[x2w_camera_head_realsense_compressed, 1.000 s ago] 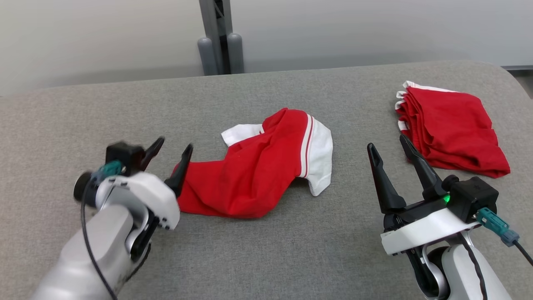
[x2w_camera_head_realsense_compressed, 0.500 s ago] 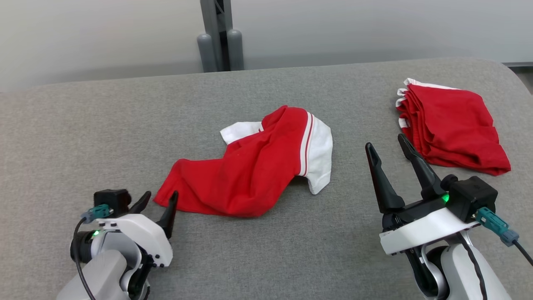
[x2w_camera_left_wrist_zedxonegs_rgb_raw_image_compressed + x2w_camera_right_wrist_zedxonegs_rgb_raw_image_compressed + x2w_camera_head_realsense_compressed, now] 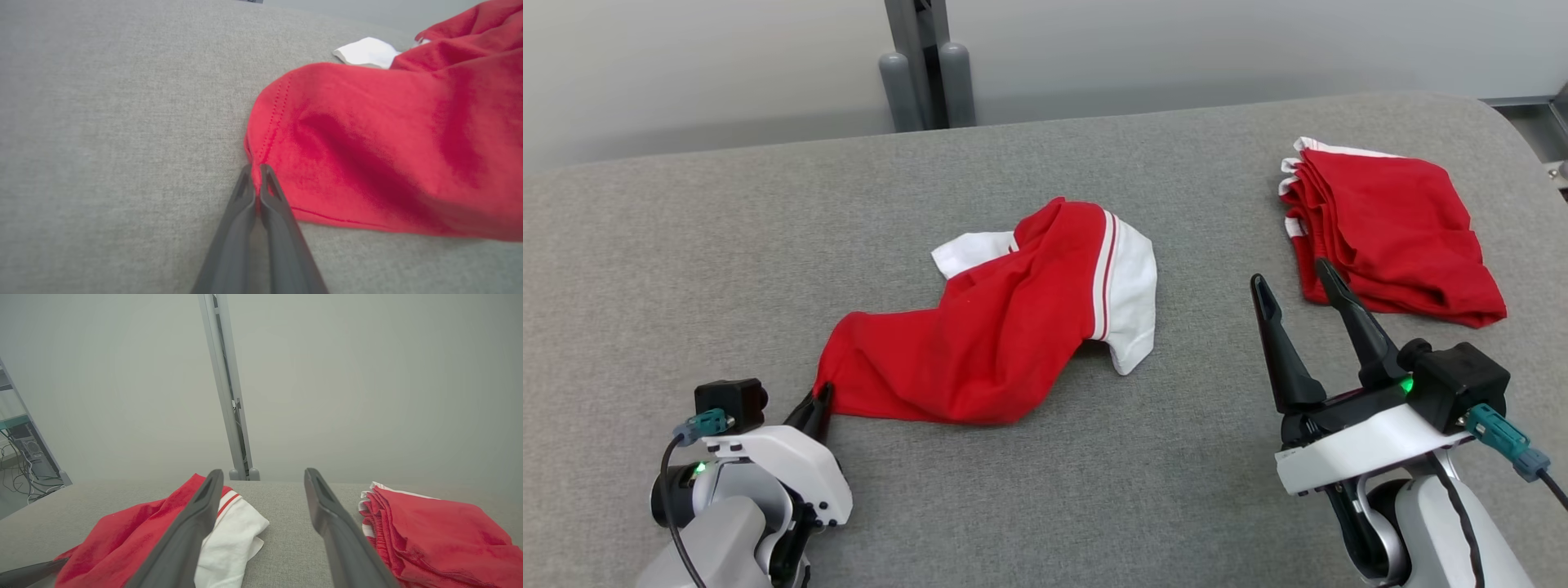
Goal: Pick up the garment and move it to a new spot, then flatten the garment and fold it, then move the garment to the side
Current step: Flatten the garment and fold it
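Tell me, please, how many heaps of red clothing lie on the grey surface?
2: a crumpled red-and-white garment at centre; a folded red stack far right, possibly several pieces.

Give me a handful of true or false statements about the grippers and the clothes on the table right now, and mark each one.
1. The left gripper is shut on a corner of the crumpled garment. True.
2. The right gripper is clamped on the folded pile. False: it is open, holding nothing.
3. The folded pile lies to the robot's right of the crumpled garment. True.
4. The crumpled garment is red all over. False: part of it is white.
5. The two lots of clothes touch. False: bare table lies between them.
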Motion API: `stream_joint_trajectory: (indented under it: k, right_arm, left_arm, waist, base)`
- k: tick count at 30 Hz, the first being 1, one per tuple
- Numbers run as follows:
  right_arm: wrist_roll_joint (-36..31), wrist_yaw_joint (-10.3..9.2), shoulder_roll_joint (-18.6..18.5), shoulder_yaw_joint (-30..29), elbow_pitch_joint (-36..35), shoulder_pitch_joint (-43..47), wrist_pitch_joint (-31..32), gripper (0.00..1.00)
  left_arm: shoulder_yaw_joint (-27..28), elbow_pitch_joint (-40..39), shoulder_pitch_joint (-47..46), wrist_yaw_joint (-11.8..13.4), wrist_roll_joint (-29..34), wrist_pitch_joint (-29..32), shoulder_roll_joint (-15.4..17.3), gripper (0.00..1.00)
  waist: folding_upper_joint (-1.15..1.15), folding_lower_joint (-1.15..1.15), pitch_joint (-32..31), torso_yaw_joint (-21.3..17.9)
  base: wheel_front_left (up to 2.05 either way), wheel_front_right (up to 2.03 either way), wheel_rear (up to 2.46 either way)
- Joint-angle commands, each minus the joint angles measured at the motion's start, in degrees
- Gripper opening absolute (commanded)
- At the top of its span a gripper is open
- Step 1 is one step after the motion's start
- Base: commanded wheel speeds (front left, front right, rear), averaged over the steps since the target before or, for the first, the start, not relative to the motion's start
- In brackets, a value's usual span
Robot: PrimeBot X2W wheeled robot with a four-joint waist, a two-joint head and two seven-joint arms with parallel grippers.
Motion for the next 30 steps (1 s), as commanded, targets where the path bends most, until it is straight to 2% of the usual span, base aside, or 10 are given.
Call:
stream_joint_trajectory:
  k: [1, 8, 14, 24, 25, 26, 30]
  right_arm:
    - [-0.3, -0.02, -0.3, -0.1, 0.0, 0.0, 0.2, 1.00]
    - [-0.3, -0.02, -0.3, -0.5, 0.9, 1.1, 0.7, 1.00]
    - [-0.6, -0.02, -0.3, -1.6, 2.9, 2.0, 2.2, 1.00]
    - [-1.7, -0.02, -0.3, -3.7, 8.6, 2.1, 3.0, 1.00]
    - [-1.9, -0.02, -0.3, -3.8, 10.2, 1.9, 3.4, 1.00]
    - [-1.9, -0.02, -0.3, -4.0, 11.2, 1.7, 3.4, 1.00]
    - [-2.9, -0.02, -0.3, -4.2, 15.6, 0.2, 4.4, 1.00]
  left_arm:
    - [0.1, 0.6, -0.3, -0.3, 0.6, -0.4, 0.3, 0.00]
    - [3.9, -0.3, 2.7, 1.4, 0.9, -1.4, 2.0, 0.00]
    - [10.1, -7.0, 9.0, 4.7, 2.8, -1.5, 4.0, 0.00]
    - [15.7, -17.7, 18.2, 8.4, 6.0, -1.5, 5.2, 0.00]
    - [16.2, -19.6, 19.1, 8.9, 7.0, -1.5, 4.9, 0.62]
    - [16.6, -20.8, 19.4, 9.3, 7.6, -1.5, 4.6, 1.00]
    - [18.6, -25.3, 20.5, 10.6, 10.2, -1.5, 3.9, 1.00]
  waist:
    - [0.00, 0.00, -0.4, 0.5]
    - [0.00, 0.00, -1.7, 3.3]
    - [0.00, 0.00, -2.4, 5.8]
    - [0.00, 0.00, -3.0, 8.1]
    - [0.00, 0.00, -3.1, 8.3]
    - [0.00, 0.00, -3.2, 8.5]
    - [0.00, 0.00, -3.4, 9.1]
  base:
    - [0.00, 0.00, 0.00]
    - [0.00, 0.00, 0.00]
    - [0.00, 0.00, 0.00]
    - [0.00, 0.00, 0.00]
    - [0.00, 0.00, 0.00]
    - [0.00, 0.00, 0.00]
    - [0.00, 0.00, 0.00]
